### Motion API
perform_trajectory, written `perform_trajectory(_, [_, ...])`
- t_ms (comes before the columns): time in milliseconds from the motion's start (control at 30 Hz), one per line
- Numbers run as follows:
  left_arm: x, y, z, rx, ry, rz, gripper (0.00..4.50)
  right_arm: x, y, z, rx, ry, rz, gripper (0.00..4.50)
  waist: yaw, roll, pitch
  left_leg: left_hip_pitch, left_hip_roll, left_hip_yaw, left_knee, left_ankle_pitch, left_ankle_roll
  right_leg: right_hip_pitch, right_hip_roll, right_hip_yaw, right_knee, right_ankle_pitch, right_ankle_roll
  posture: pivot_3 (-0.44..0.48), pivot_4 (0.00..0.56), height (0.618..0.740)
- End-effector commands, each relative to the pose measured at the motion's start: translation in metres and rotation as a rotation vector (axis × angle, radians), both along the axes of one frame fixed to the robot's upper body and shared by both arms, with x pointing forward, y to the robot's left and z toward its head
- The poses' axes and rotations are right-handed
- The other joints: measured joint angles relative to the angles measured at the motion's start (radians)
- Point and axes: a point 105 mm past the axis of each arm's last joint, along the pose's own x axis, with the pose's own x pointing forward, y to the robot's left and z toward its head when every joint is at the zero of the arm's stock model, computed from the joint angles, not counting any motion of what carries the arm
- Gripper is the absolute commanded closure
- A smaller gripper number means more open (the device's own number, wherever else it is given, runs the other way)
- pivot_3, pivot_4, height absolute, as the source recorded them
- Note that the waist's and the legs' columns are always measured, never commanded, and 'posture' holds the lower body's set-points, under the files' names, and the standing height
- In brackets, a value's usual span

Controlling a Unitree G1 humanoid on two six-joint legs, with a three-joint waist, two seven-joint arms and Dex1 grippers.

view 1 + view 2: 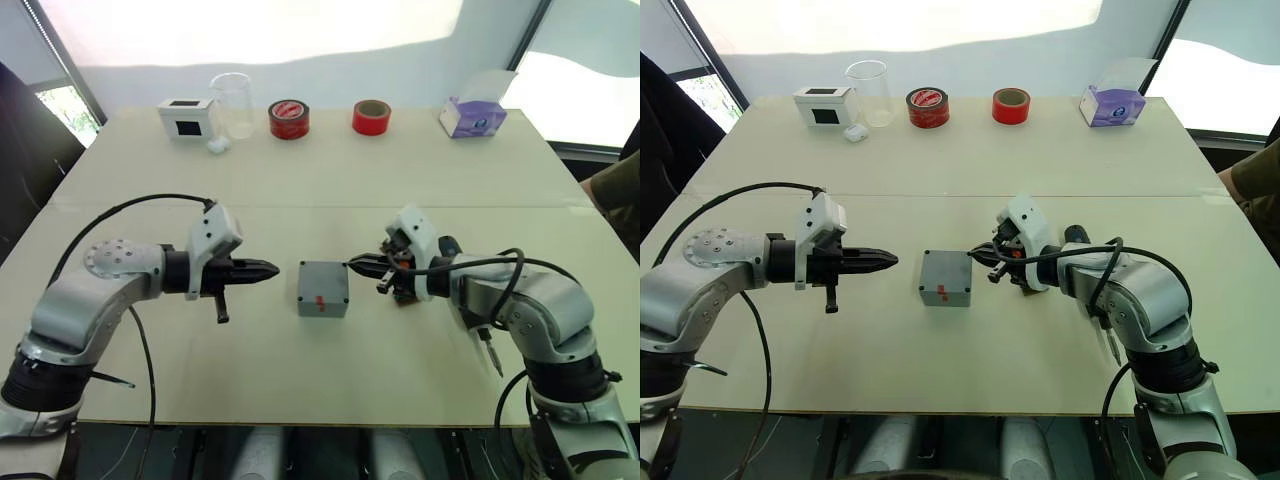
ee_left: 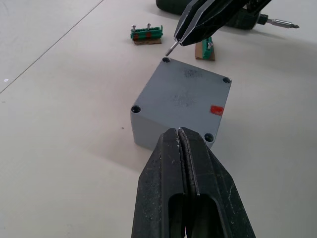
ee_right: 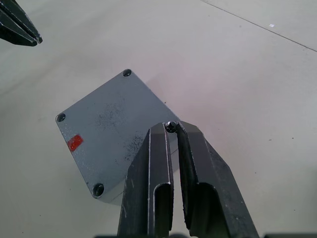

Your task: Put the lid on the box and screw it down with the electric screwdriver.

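Square grey metal box, lid on, sits between the left gripper's pressed-together fingers and the right gripper pinching a small screw, bare table all round.

A lab: test table under bright windows.

Silver-grey arms, black joint bands, white wrist housings, looped black cables; left gripper and right gripper with tapered black fingers.

Bare table surrounds the box; green blocks crowd its right.
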Motion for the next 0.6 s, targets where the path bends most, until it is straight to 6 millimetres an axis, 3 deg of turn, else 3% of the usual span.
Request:
perform_trajectory(33, [-0.0027,0.0019,0.0076,0.008,-0.043,0.001,4.50,0.0014,0.0031,0.0095,0.009,-0.043,0.014,4.39,0.000,0.000,0.000,0.000,0.000,0.000,0.000,0.000,0.000,0.000,0.000,0.000,0.000,0.000,0.000,0.000,0.150,0.740])
perform_trajectory(600, [-0.0057,-0.0026,0.0019,0.009,-0.040,0.008,4.50,0.0025,0.0053,0.0037,-0.013,-0.015,0.035,4.39,0.000,0.000,0.000,0.000,0.000,0.000,0.000,0.000,0.000,0.000,0.000,0.000,0.000,0.000,0.000,0.000,0.150,0.740])
